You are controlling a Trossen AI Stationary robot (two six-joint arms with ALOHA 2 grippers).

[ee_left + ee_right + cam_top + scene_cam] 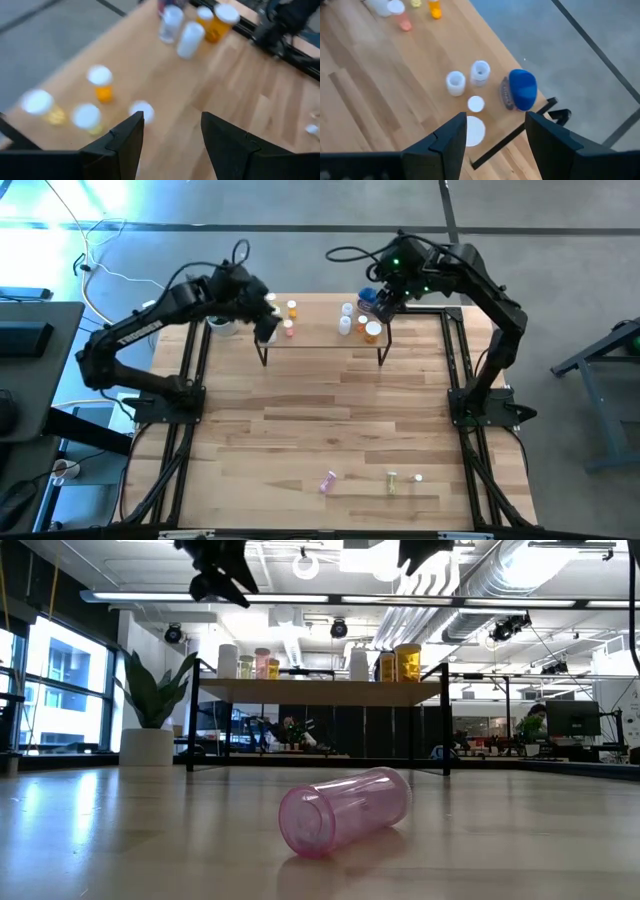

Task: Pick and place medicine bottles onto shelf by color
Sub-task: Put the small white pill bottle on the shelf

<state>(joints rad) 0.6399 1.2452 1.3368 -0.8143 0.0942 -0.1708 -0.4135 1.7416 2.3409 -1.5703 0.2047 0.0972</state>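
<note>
The shelf (pixel 322 340) stands at the table's far middle on thin black legs. Several small bottles stand on it: a left group with an orange one (pixel 101 84), and a right group with white ones (pixel 455 82), an amber one (pixel 372 331) and the larger blue bottle (pixel 521 90). My left gripper (pixel 172 135) hovers open above the shelf's left end. My right gripper (pixel 495 137) hovers open above its right end, near the blue bottle. A pink bottle (pixel 345 810) lies on its side near the table's near edge, with a yellow-green one (pixel 391 481) beside it.
A white plant pot (pixel 147 745) with a green plant stands by the shelf's left end. A small white piece (pixel 417 478) lies right of the yellow-green bottle. Black frame rails (pixel 455 360) run along the table's left and right sides. Bare wood spreads between the shelf and the near bottles.
</note>
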